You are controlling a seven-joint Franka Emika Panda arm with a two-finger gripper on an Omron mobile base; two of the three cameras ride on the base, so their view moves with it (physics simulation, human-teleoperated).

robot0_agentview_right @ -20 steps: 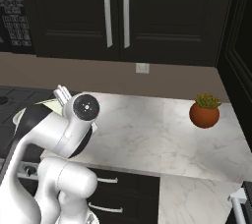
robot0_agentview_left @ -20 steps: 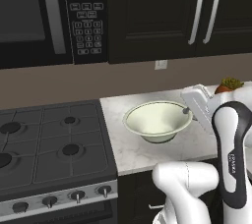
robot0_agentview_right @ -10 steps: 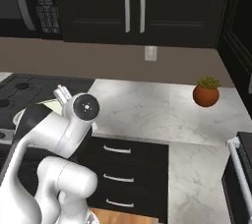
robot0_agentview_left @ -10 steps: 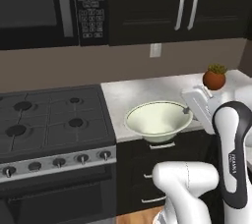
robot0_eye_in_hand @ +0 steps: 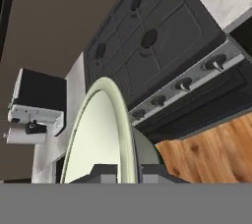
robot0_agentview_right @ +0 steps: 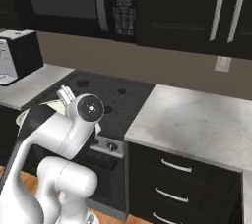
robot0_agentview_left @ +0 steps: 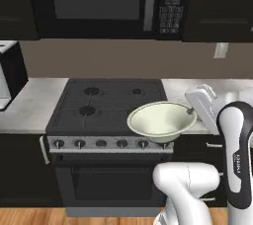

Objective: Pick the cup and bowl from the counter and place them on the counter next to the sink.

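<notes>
The wide pale cream bowl (robot0_agentview_left: 160, 121) hangs in the air over the front edge of the black stovetop (robot0_agentview_left: 113, 100), slightly tilted. My gripper (robot0_agentview_left: 190, 112) is shut on its right rim. In the hand view the thin rim of the bowl (robot0_eye_in_hand: 98, 134) runs up from between my gripper's (robot0_eye_in_hand: 127, 173) two dark tips. A sliver of the bowl (robot0_agentview_right: 49, 106) peeks out behind my arm in the right base view. The marbled counter (robot0_agentview_right: 197, 120) lies right of the stove. The cup and the sink are out of view.
A microwave (robot0_agentview_left: 99, 2) hangs above the stove. Left of the stove a stretch of counter (robot0_agentview_left: 29, 105) carries a black and white appliance (robot0_agentview_right: 12, 56), also seen as the appliance (robot0_eye_in_hand: 37, 102) in the hand view. Oven knobs (robot0_agentview_left: 101, 143) line the stove front, and wood floor (robot0_eye_in_hand: 211, 149) lies below.
The whole picture has shifted: the base has moved left, so the stove now fills the middle and the potted plant is gone from view. The bowl stays in my grip.
</notes>
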